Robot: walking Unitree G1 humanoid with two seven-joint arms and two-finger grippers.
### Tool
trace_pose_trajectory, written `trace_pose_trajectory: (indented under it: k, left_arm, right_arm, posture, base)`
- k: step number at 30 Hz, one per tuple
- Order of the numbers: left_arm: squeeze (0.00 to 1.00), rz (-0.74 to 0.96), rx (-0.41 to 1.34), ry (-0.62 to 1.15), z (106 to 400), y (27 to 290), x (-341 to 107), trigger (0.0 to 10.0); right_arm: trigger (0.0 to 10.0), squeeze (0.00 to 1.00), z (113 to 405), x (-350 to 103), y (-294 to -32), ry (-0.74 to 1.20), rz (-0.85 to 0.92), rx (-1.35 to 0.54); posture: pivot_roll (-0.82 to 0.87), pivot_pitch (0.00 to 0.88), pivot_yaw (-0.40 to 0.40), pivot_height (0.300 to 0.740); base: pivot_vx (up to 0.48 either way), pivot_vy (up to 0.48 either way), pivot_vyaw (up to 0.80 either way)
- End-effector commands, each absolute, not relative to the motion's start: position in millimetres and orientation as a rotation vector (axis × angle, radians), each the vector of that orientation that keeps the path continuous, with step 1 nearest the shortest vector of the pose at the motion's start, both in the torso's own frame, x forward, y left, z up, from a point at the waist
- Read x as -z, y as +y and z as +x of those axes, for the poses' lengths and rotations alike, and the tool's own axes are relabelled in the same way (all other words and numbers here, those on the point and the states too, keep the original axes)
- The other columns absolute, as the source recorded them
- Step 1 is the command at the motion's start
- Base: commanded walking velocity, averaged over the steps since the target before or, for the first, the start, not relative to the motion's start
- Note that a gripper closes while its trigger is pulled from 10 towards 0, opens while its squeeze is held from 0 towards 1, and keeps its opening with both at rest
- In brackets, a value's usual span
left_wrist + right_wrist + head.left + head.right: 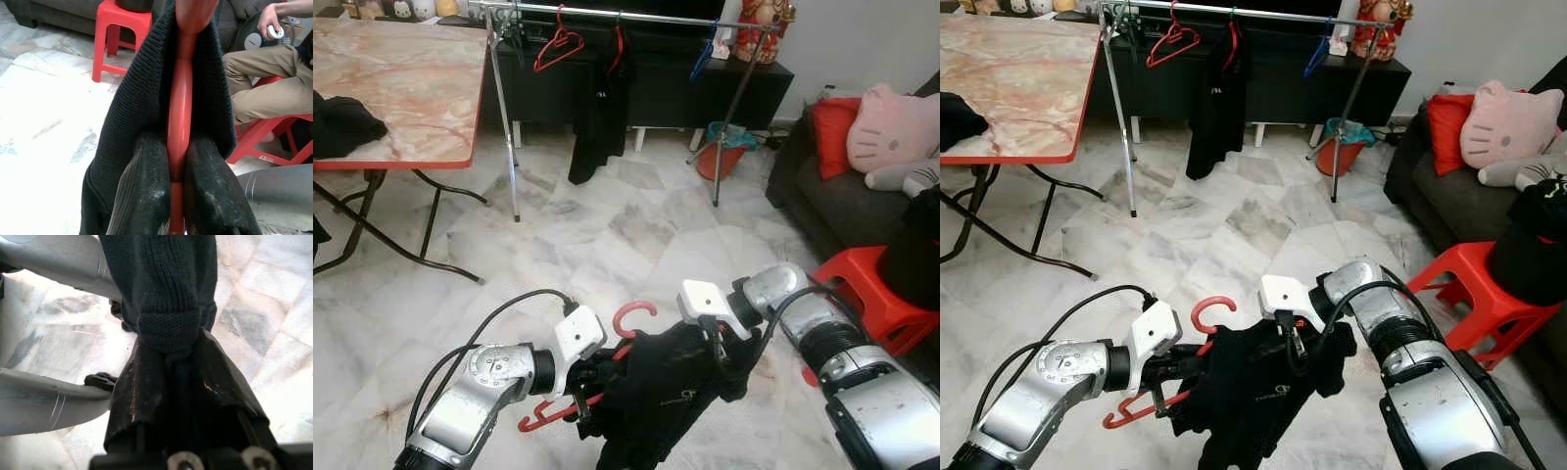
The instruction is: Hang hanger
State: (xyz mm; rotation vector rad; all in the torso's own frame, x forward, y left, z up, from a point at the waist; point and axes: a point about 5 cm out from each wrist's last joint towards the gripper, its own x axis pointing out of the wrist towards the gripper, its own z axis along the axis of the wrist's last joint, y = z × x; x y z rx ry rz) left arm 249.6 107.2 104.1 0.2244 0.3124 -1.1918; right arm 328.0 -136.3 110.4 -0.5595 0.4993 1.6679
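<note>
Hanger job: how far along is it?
Done: black garment is partly on the red hanger. In hand: left gripper clamps the hanger, right gripper pinches the knit fabric. Left: the clothes rail is across the room, so getting the garment fully on, walking over and hooking remain.

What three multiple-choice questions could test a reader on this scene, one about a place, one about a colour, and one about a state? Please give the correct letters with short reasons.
1. Where is the clothes rack?
A. Ahead of the robot, before the dark cabinet
B. On the table
C. On the sofa

2. What colour is the hanger held by the left gripper?
A. Blue
B. Red
C. White

3. What is the right gripper doing?
A. Hanging open
B. Gripping a stool
C. Gripping the black garment

Answers:
1 A: the rack stands on the floor ahead.
2 B: the red bar sits between the closed jaws.
3 C: dark knit is pinched between its jaws.
</note>
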Motion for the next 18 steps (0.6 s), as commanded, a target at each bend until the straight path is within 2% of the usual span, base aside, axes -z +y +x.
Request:
trace_pose_trajectory:
  k: [1, 2, 3, 18]
  left_arm:
    - [0.00, 0.218, 1.185, 0.131, 260.2, 95.4, -133.2, 10.0]
    - [0.44, 0.218, 1.185, 0.131, 260.2, 95.4, -133.2, 10.0]
    - [1.00, 0.214, 1.188, 0.134, 260.2, 95.4, -133.3, 10.0]
    - [1.00, 0.269, 1.251, 0.193, 251.9, 100.4, -124.1, 10.0]
  right_arm:
    - [0.0, 0.00, 318.8, -99.8, -122.4, 0.493, -0.502, -1.743]
    - [0.0, 0.00, 318.8, -99.8, -122.4, 0.493, -0.502, -1.744]
    - [0.0, 0.00, 318.5, -99.9, -122.0, 0.494, -0.501, -1.749]
    - [0.0, 0.00, 315.7, -94.6, -127.8, 0.535, -0.563, -1.748]
  posture:
    - [0.12, 0.045, -0.181, 0.740]
    - [0.12, 0.045, -0.181, 0.740]
    - [0.12, 0.045, -0.181, 0.740]
    - [0.12, 0.045, -0.183, 0.740]
  base:
    - [0.000, 0.000, 0.00]
    - [0.000, 0.000, 0.00]
    - [0.000, 0.000, 0.00]
    - [0.000, 0.000, 0.00]
